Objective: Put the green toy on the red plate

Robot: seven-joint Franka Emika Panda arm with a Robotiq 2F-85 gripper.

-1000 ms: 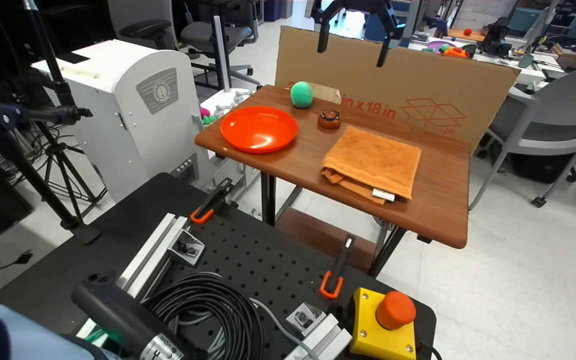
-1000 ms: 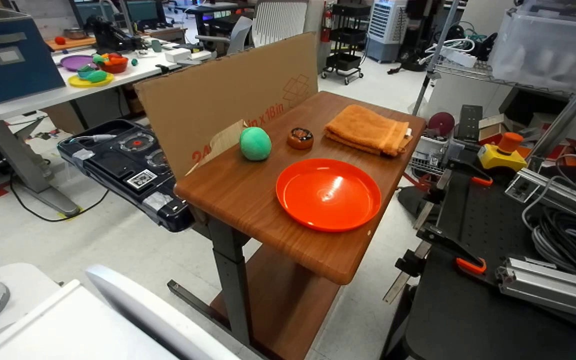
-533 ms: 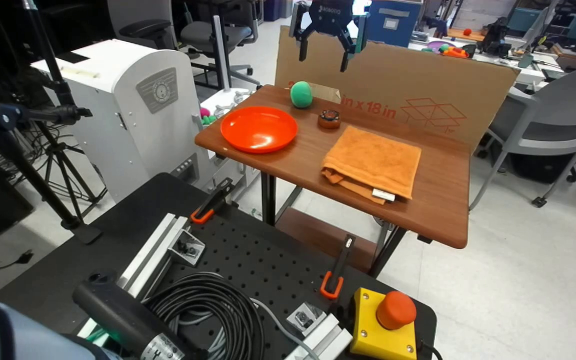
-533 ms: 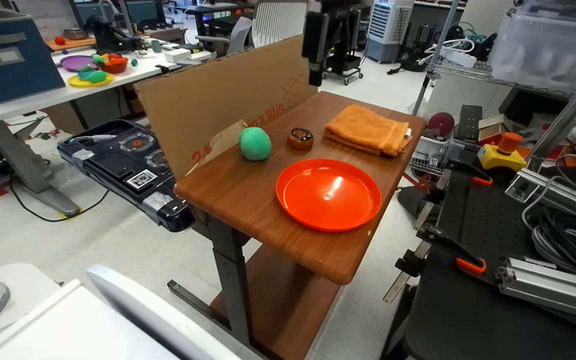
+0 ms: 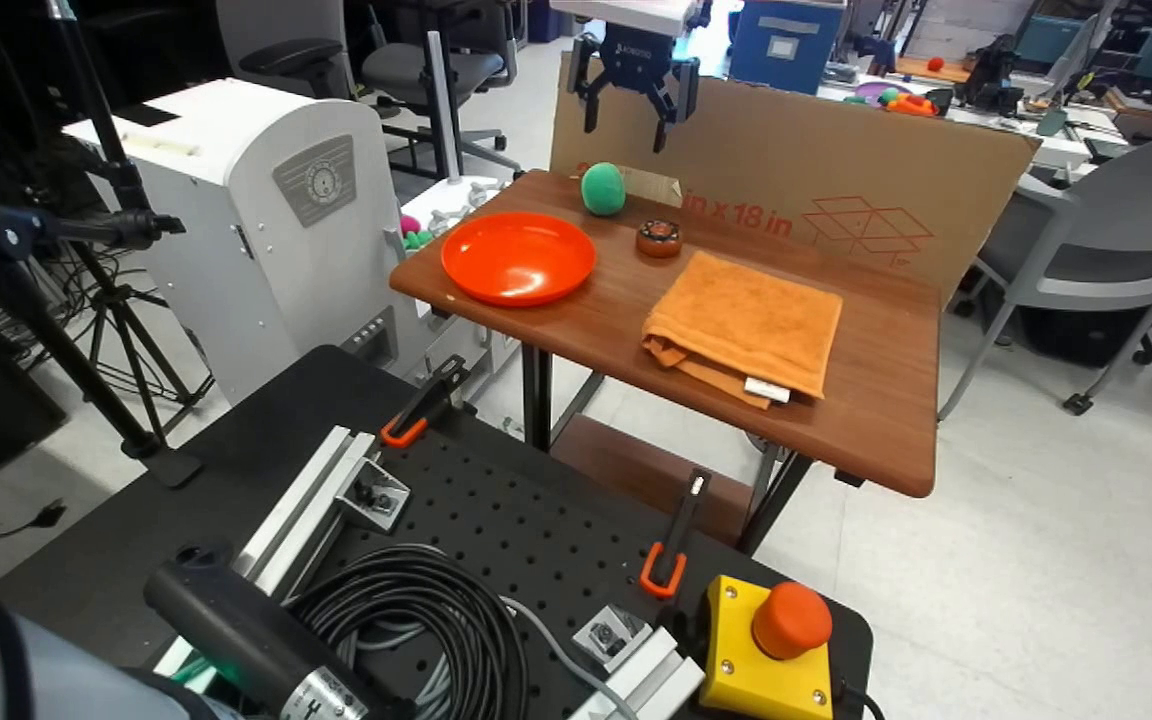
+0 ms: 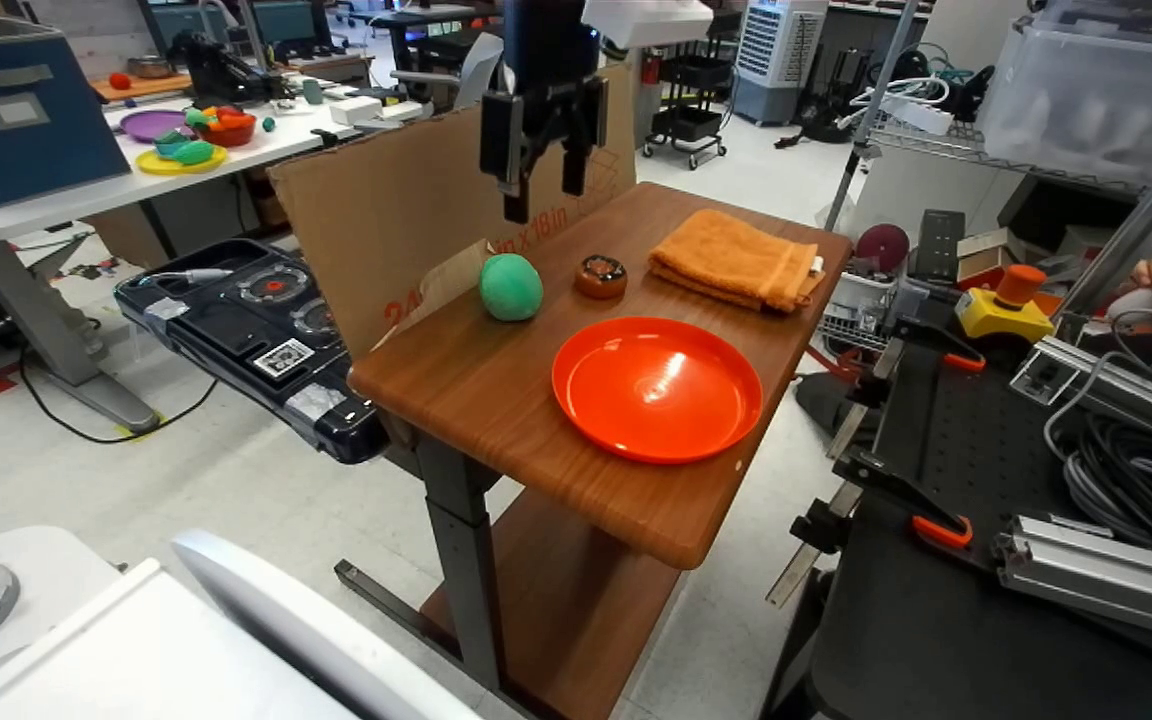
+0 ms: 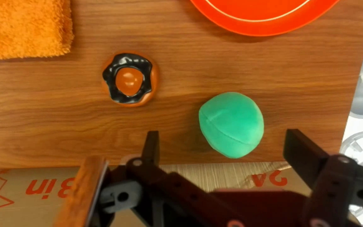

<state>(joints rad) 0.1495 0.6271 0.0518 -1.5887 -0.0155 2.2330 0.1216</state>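
Observation:
The green toy (image 5: 603, 190) is a small round ball on the wooden table, near the cardboard, in both exterior views (image 6: 511, 288). The red plate (image 5: 518, 260) is round, shallow and glossy, and lies on the table beside it (image 6: 656, 390). My gripper (image 5: 624, 137) is open and empty, hanging above the table over the toy's area, fingers pointing down; it also shows in an exterior view (image 6: 545, 200). In the wrist view the toy (image 7: 232, 124) appears between the two spread fingertips (image 7: 221, 131), apart from both. Only the plate's lower rim (image 7: 263, 28) shows there.
A brown ring-shaped object (image 5: 658, 238) sits near the toy, also in the wrist view (image 7: 130, 78). A folded orange towel (image 5: 746, 320) lies farther along the table. An upright cardboard sheet (image 5: 786, 180) stands along the table's back edge, close to the toy.
The gripper has come down and moved toward the toy: leftward in both exterior views, entering from the top of the picture in one of them. It stays open. Toy and plate have not moved.

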